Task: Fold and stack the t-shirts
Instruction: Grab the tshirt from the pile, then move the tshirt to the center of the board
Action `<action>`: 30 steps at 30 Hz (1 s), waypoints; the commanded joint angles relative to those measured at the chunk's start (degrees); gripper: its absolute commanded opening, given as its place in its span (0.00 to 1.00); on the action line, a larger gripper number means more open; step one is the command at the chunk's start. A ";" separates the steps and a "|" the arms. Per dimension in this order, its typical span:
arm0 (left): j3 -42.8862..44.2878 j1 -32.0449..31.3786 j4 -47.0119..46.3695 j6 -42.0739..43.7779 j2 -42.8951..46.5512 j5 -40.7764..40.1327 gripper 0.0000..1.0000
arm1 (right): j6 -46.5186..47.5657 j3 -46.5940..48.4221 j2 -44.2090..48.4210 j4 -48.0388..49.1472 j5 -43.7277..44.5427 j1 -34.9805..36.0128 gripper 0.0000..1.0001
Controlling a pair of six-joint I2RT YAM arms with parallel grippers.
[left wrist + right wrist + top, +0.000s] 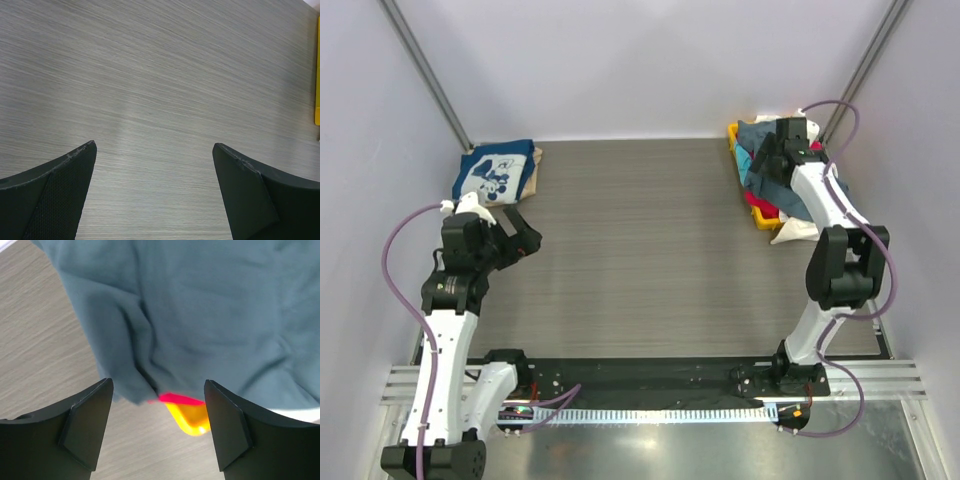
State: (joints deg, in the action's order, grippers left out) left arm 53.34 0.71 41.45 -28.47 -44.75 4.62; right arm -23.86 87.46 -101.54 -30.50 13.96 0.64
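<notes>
The navy t-shirt with the white cartoon print (495, 172) lies folded at the far left corner of the counter (650, 250), on top of a tan t-shirt (535, 165) whose edge shows along its right side. I read that as the start of the stack: two done, as far as I can see.

The rest are heaped in the yellow basket (761, 222) at the far right corner. The slate blue-grey t-shirt (210, 305) is on top and spills over the basket's rim. A red t-shirt (761, 203) shows beneath it, and a cream t-shirt (794, 232) hangs out on the near side. I can't tell from here how many others are buried in the heap.

My right end effector (157, 385) hangs over the blue-grey shirt with its fingers spread wide and nothing between them. The cloth fills most of the wrist view, with a sliver of red and a corner of the basket below its hem. I judge this to be the reach for the next shirt, with the grasp not yet made.

My left end effector (154, 146) is just as wide open and holds nothing. It is above bare counter near the stack, well apart from the basket.

So most of the work remains: pull each shirt out, spread it, fold it, and add it to the pile.
</notes>
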 commanded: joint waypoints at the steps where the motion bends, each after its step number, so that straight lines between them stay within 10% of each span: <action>1: -0.17 -0.18 -1.37 0.17 0.98 1.18 1.00 | 1.35 6.48 -3.74 0.88 -3.76 0.15 0.79; 7: -0.17 -0.18 -1.37 0.25 0.98 1.09 1.00 | 2.76 13.25 -10.96 -0.43 -3.84 0.06 0.59; 13: -0.17 -0.18 -1.46 0.26 1.25 0.83 1.00 | 3.03 16.60 -11.67 -1.84 -6.83 0.23 0.01; 25: -0.34 -0.18 -1.64 0.26 2.30 -1.10 1.00 | 1.20 50.77 -3.24 -10.54 -26.54 18.52 0.01; 30: 0.18 -0.18 -0.85 0.34 3.70 -4.18 1.00 | -3.03 40.19 3.00 -9.40 -20.81 9.15 0.01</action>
State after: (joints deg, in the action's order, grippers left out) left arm 53.08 0.69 41.43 -28.42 -42.70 2.81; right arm -22.85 132.33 -103.96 -40.75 -7.70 19.68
